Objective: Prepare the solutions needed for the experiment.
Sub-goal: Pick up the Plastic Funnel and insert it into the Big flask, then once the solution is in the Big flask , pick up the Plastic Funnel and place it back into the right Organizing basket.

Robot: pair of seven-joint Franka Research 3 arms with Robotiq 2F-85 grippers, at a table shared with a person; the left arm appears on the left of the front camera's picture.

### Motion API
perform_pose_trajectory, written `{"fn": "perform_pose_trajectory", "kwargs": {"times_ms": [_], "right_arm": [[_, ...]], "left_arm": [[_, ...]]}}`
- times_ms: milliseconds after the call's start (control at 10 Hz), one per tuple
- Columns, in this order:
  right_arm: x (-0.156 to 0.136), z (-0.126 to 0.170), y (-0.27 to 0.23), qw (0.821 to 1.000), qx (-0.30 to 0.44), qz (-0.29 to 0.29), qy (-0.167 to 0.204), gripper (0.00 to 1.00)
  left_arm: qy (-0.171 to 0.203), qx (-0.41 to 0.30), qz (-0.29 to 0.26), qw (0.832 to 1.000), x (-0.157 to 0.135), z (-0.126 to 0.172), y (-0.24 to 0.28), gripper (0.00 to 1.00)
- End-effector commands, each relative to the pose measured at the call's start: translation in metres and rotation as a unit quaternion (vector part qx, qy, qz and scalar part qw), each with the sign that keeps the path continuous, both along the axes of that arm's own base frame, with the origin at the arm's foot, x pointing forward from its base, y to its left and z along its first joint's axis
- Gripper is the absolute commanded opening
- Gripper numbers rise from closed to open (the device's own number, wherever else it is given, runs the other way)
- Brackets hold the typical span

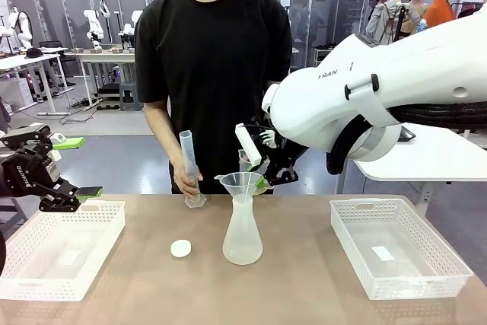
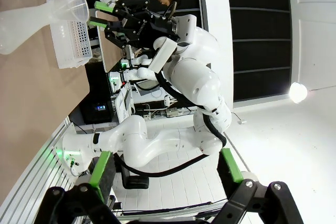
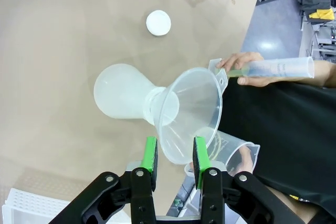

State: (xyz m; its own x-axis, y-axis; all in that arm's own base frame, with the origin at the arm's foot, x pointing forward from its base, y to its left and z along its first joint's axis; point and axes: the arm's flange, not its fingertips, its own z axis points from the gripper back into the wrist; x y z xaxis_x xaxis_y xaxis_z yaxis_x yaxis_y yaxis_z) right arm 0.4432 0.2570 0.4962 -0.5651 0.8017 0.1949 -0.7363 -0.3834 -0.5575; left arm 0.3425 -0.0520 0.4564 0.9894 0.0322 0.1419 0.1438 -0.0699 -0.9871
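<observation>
Hovering left gripper (image 1: 78,167) by the left basket (image 1: 109,247), fingers spread wide, holding nothing. Hovering right gripper (image 3: 175,142) at funnel (image 1: 241,183) rim atop flask (image 1: 243,237), fingers partly apart, clamping nothing visible. Showing solution (image 3: 239,72) as yellow-green band low in tilted cylinder (image 1: 187,156), being held by person's hand (image 1: 186,184), base touching table (image 1: 304,279).
</observation>
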Motion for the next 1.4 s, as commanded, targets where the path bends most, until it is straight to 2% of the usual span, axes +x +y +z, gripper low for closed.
{"fn": "perform_pose_trajectory", "kwargs": {"times_ms": [0,1300], "right_arm": [[-0.0031,-0.0012,0.0049,1.000,0.004,0.002,0.001,0.36],[-0.0023,-0.0007,0.0044,1.000,-0.001,0.004,0.000,0.37]], "left_arm": [[0.001,-0.008,-0.003,1.000,0.0000,0.0023,0.0000,1.00],[0.001,-0.008,-0.003,1.000,0.0000,0.0023,0.0000,1.00]]}}
